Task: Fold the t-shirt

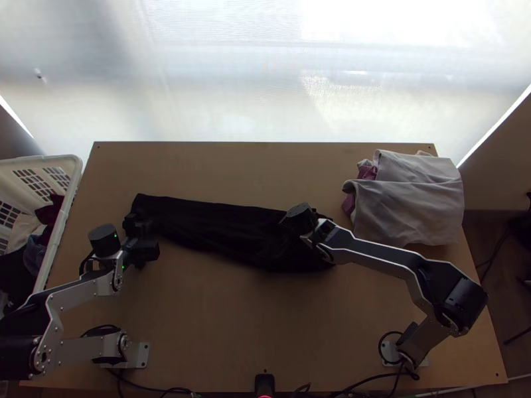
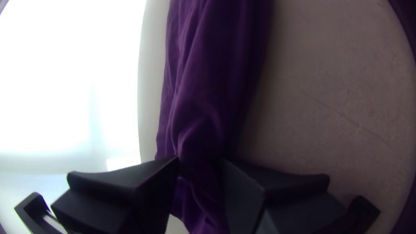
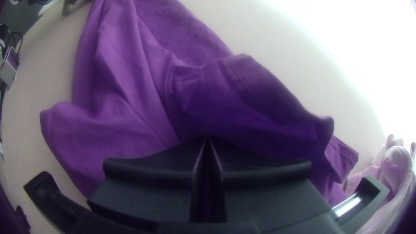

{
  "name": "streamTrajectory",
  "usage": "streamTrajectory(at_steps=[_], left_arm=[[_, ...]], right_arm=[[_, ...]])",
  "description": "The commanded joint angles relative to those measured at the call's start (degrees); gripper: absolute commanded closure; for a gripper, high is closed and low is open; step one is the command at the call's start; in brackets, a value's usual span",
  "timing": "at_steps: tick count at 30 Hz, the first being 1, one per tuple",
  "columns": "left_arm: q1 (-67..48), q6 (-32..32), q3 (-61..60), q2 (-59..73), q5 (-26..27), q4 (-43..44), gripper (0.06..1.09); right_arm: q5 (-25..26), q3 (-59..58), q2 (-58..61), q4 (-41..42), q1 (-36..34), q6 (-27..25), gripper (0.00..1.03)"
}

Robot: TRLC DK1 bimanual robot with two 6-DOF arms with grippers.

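Black in the top view, the t-shirt is strung bunched across mid-frame, neat folds seemingly all left to be made; the left gripper is parted astride it, the right gripper closed at it.

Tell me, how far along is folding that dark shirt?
Early, I'd judge: the shirt already lies in a long strip. In hand: the left gripper, open, straddles its narrow end; the right gripper, shut, is at the wider end. Remaining: smoothing creases and folding it compactly.
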Motion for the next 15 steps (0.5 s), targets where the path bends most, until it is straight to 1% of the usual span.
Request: streamTrajectory(at_steps=[1,2,4,7,10,11,15], left_arm=[[0.1,-0.1,1.0,2.9,0.4,-0.2,0.92],[0.1,-0.2,1.2,2.8,0.5,-0.3,0.95],[0.1,-0.7,1.5,2.0,0.4,-0.6,1.05],[0.3,-0.2,1.0,-2.0,0.5,-0.9,1.05],[0.2,-1.3,0.1,-10.3,1.1,-4.0,1.05],[0.0,-1.8,0.0,-13.9,1.6,-6.5,1.05],[-0.7,-2.4,1.9,-27.2,2.6,-23.4,1.05]], right_arm=[[0.0,-0.3,0.0,0.1,-0.5,0.1,1.00],[0.0,-0.2,0.0,0.1,-0.5,0.1,1.00],[0.0,-0.2,-0.1,0.1,-0.5,0.1,1.00],[0.0,-0.3,-0.5,0.1,-0.6,0.2,1.00],[0.0,-0.3,-0.7,0.1,-0.6,0.1,1.00],[0.0,-0.3,-0.7,0.0,-0.6,0.1,1.00],[0.0,-0.2,-0.7,0.1,-1.1,0.1,1.00]])
